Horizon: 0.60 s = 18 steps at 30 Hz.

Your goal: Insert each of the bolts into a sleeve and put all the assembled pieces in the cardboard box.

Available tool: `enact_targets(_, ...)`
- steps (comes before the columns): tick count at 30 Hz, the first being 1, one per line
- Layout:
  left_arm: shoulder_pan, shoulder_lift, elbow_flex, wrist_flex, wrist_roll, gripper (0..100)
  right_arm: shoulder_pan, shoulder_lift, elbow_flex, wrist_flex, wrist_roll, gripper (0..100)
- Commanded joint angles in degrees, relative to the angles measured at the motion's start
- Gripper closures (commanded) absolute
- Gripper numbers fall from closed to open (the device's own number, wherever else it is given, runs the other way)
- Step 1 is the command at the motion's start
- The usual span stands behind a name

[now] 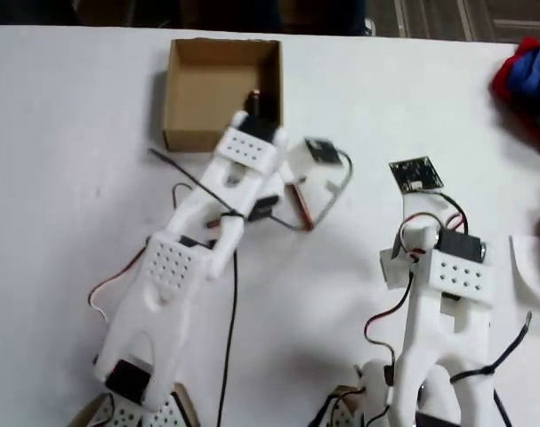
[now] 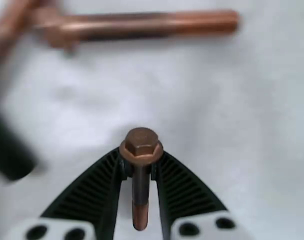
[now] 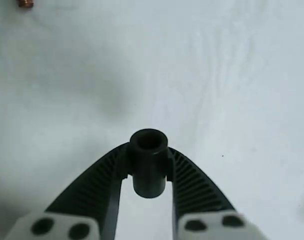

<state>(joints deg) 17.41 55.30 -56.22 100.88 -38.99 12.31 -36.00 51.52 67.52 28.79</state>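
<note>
A bolt [image 2: 140, 147] is clamped in the nearly closed left gripper [image 2: 141, 167], with its head at the fingertips. A black sleeve [image 3: 148, 150] is pinched at the tips of the right gripper [image 3: 148, 165], which is likewise narrowly open. A second bolt [image 2: 141, 24] is seen lying on the table [image 2: 232, 110] beyond the left gripper.

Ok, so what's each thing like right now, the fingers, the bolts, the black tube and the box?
left gripper: fingers shut on a bolt.
held bolt: gripped just under its head, no sleeve on it.
loose bolt: lying flat on the table.
right gripper: fingers shut on the sleeve.
sleeve: held, hole empty.
cardboard box: open, nothing seen inside.
</note>
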Motion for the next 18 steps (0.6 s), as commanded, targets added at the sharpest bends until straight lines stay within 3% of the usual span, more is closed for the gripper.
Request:
enact_targets(1,-1.0,-10.9,-6.6,1.2,4.9,97,0.0,-7.2,4.7,-4.1,0.4,97.7)
enact_targets(7,-0.8,-19.6,-7.4,1.0,12.8,97,-4.7,-18.3,13.5,-9.7,-0.2,97.7)
enact_targets(10,-1.0,-22.9,-7.4,1.0,24.3,97,-10.0,-20.4,15.0,-14.5,-5.4,97.8)
enact_targets(15,-1.9,-29.4,-7.0,1.1,50.9,97,-20.7,-20.5,19.3,-28.1,-15.6,97.8)
enact_targets(18,-1.8,-33.6,-5.8,1.3,53.8,97,-25.1,-20.5,22.4,-37.8,-21.0,97.8)
